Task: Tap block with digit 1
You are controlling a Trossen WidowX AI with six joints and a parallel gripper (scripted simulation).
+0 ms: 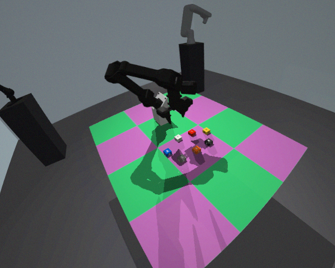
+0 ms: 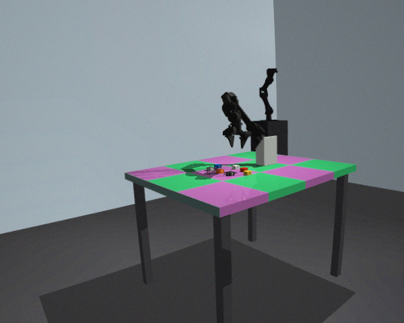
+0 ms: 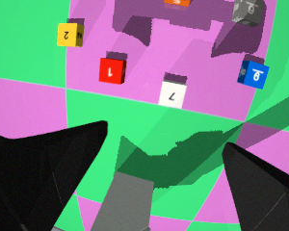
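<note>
The red block (image 1: 191,132) (image 2: 244,169) (image 3: 112,71) shows the digit 1, upside down in the wrist view. It sits on the pink square between the yellow block (image 1: 206,130) (image 2: 247,172) (image 3: 68,35), showing 2, and the white block (image 1: 178,138) (image 2: 236,167) (image 3: 172,94), showing 7. My gripper (image 1: 176,119) (image 2: 237,147) (image 3: 166,138) is open and empty, pointing down, well above the table. In the wrist view the red block lies ahead of the fingertips, nearer the left finger's side. Nothing touches it.
A blue block (image 1: 167,152) (image 2: 217,166) (image 3: 255,74), a grey block (image 1: 181,158) (image 2: 209,169) (image 3: 247,13), an orange block (image 1: 196,149) (image 2: 219,171) (image 3: 177,2) and a black block (image 1: 208,142) (image 2: 229,173) share the pink square. The arm's pale base (image 2: 266,151) stands behind.
</note>
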